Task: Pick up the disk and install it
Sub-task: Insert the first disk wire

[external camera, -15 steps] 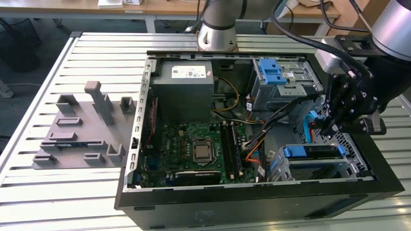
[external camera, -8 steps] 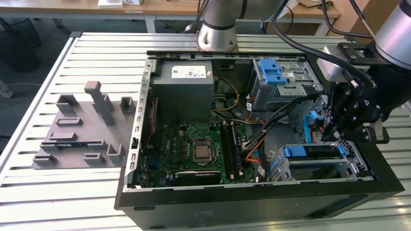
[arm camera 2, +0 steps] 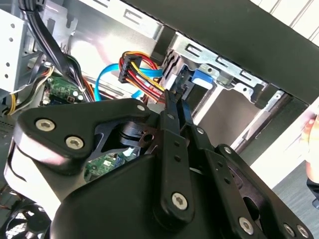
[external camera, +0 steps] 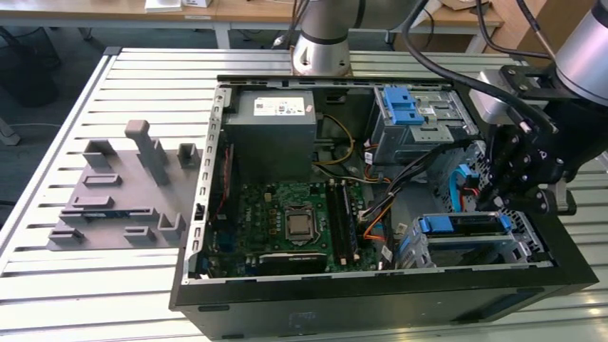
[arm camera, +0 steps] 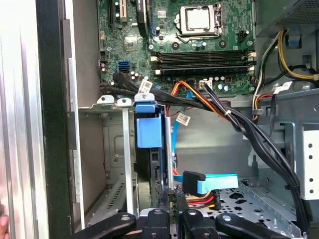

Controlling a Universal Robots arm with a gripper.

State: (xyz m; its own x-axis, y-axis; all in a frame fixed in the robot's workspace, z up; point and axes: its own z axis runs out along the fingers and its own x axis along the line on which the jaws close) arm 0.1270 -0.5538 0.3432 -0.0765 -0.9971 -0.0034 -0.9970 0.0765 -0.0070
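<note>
Blue bracket marks the disk (external camera: 463, 224): it sits in the drive cage (external camera: 532, 246) at the near corner of the case (external camera: 380, 303), on the exterior view's right. In the first wrist view it stands edge-on in its slot, with the blue tab (arm camera: 148, 124) on top.

Gripper (external camera: 517, 192) hangs just above and beside that cage. In the second wrist view its two fingers (arm camera 2: 172, 107) are closed together, and I see nothing between them. It isn't touching the disk.

Handling, my read:
- Metal body, stiff, and dense for its size. Expect real weight on a short lever.
- Fragile to knocks, so no dropping and no prying.
- Bare metal faces are smooth and likely slippery. The plastic bracket should grip better.
- Best hold is the blue tab or the bracket's side rails. Stay off the label face and the connector end.
- The blue ribbon cable (arm camera: 214, 183) and the red-yellow wire bundle (arm camera 2: 142, 74) run just beside the slot, so there is a snag risk.

Counts, near to far:
- 1 disk
- 1 gripper
- 1 circuit board (external camera: 285, 221) on the case floor
- 1 processor socket (arm camera: 198, 19)
- 1 grey box (external camera: 270, 135) further back
- 1 second cage with blue latches (external camera: 409, 107) at the far corner, on the exterior view's right
- 1 arm base (external camera: 321, 53) beyond the case

Off to the exterior view's left, right beside the case, 1 grey moulded block (external camera: 124, 199) sits on the slatted table (external camera: 85, 285).
</note>
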